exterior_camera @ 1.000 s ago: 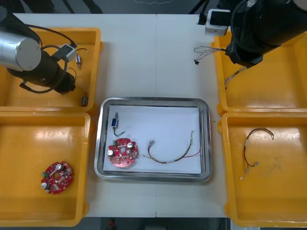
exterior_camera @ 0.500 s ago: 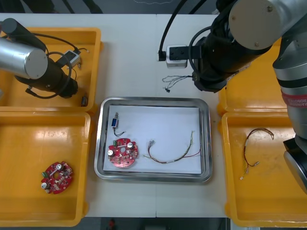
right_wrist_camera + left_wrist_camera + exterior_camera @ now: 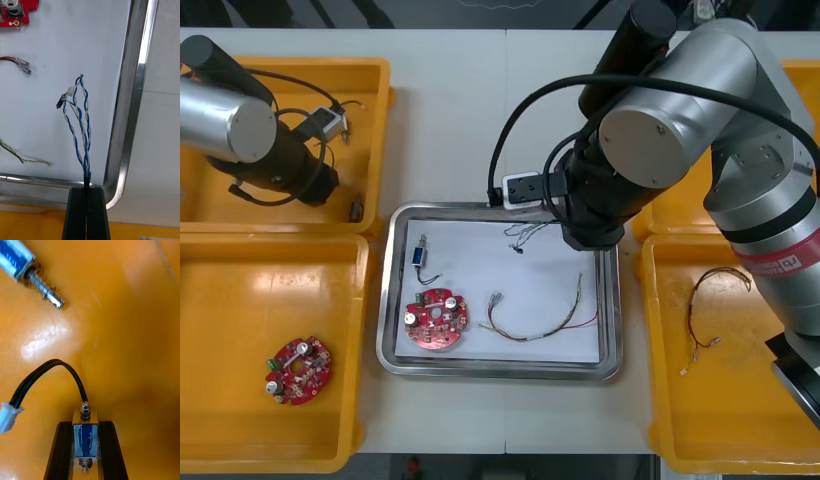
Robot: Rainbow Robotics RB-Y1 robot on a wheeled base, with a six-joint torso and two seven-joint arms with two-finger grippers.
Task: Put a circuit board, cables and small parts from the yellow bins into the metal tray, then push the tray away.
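In metal tray [image 3: 612, 300]: 1 circuit board [image 3: 436, 320], 1 cable [image 3: 540, 325], 1 small part [image 3: 420, 255]. Pending: twisted cable [image 3: 80, 123] pinched in right gripper [image 3: 87, 189] above tray; second part [image 3: 85, 435] clamped in left gripper [image 3: 85, 424], yellow bin [image 3: 131, 333]; push.

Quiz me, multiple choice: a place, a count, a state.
1. The blue and white cable is: A in a bin; B over the tray, in the right gripper; C on bare table.
2. Red circuit boards: A two; B one; C four.
3. Left gripper: A open; B shut on nothing; C shut on a small metal part.
B: it hangs from shut fingers over the tray.
A: one in the tray, one in the near left bin.
C: the part sits between its fingers, above the far left bin.
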